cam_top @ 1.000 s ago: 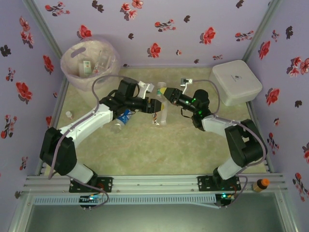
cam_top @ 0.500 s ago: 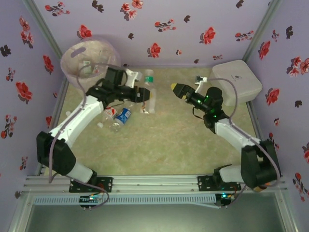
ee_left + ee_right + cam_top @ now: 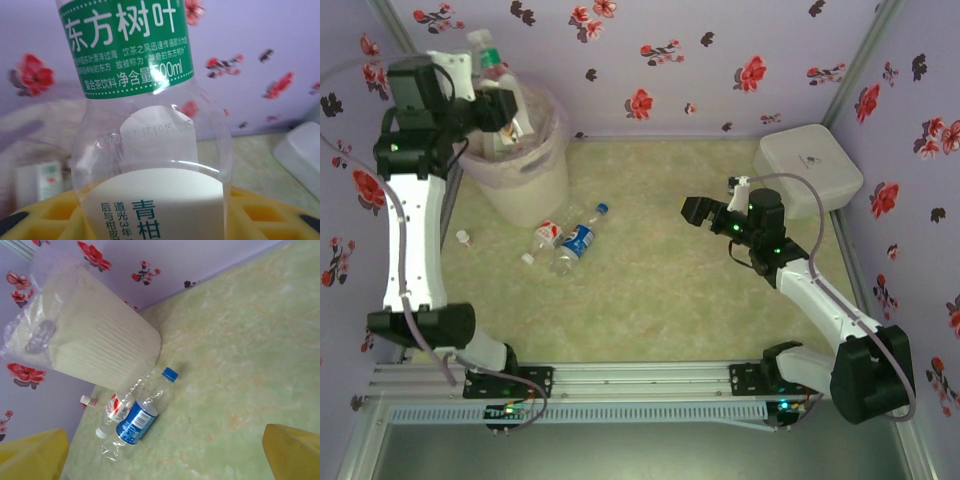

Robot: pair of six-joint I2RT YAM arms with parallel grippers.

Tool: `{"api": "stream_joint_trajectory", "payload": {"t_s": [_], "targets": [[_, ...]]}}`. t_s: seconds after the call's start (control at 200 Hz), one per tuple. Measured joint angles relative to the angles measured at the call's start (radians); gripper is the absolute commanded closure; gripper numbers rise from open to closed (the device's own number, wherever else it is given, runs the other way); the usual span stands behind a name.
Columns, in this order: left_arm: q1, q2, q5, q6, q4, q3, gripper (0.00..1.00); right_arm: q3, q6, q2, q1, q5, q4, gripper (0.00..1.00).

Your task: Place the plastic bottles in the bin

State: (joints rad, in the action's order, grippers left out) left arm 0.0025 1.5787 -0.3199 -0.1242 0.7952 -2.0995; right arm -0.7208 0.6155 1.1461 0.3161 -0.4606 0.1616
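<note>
L gripper [image 3: 503,108] is high at the rear-L rim of the bin [image 3: 525,180], pinching 1 green-label bottle [image 3: 490,68], cap up. L wrist view: the bottle body sits between the yellow fingers [image 3: 45,217].

R gripper [image 3: 698,210] is spread, nothing held, well above the mat [image 3: 660,300], well apart from the bin.

2 bottles lie on the mat just beside the bin base, touching side by side: red-label bottle [image 3: 546,234] and blue-label bottle [image 3: 578,240], blue cap.

Lidded box [image 3: 810,170] is at rear R.
</note>
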Motion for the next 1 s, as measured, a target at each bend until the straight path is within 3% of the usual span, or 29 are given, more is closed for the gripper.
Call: {"api": "stream_joint_trajectory", "payload": {"t_s": [0.05, 0.355, 0.605, 0.625, 0.72, 0.765, 0.865, 1.0], "targets": [[0.015, 0.071, 0.033, 0.007, 0.035, -0.091, 1.00, 0.000, -0.008, -0.001, 0.000, 0.008, -0.020, 0.01], [0.029, 0.543, 0.258, 0.135, 0.332, -0.581, 1.00, 0.014, -0.036, -0.110, 0.000, 0.071, -0.122, 0.00], [0.029, 0.596, 0.324, 0.222, 0.438, -0.504, 1.00, 0.016, -0.066, -0.144, 0.000, 0.103, -0.192, 0.01], [0.029, 0.596, 0.325, 0.226, 0.439, -0.494, 0.93, 0.016, -0.067, -0.144, 0.000, 0.103, -0.194, 0.00], [0.029, 0.596, 0.324, 0.236, 0.442, -0.470, 0.34, 0.016, -0.066, -0.141, 0.000, 0.103, -0.197, 0.00], [0.029, 0.594, 0.319, 0.236, 0.440, -0.470, 0.16, 0.016, -0.066, -0.137, 0.000, 0.103, -0.197, 0.00], [0.029, 0.593, 0.308, 0.234, 0.441, -0.470, 0.01, 0.017, -0.066, -0.127, 0.000, 0.104, -0.197, 0.00], [0.031, 0.589, 0.301, 0.232, 0.441, -0.467, 0.00, 0.019, -0.065, -0.125, 0.000, 0.130, -0.199, 0.00]]}}
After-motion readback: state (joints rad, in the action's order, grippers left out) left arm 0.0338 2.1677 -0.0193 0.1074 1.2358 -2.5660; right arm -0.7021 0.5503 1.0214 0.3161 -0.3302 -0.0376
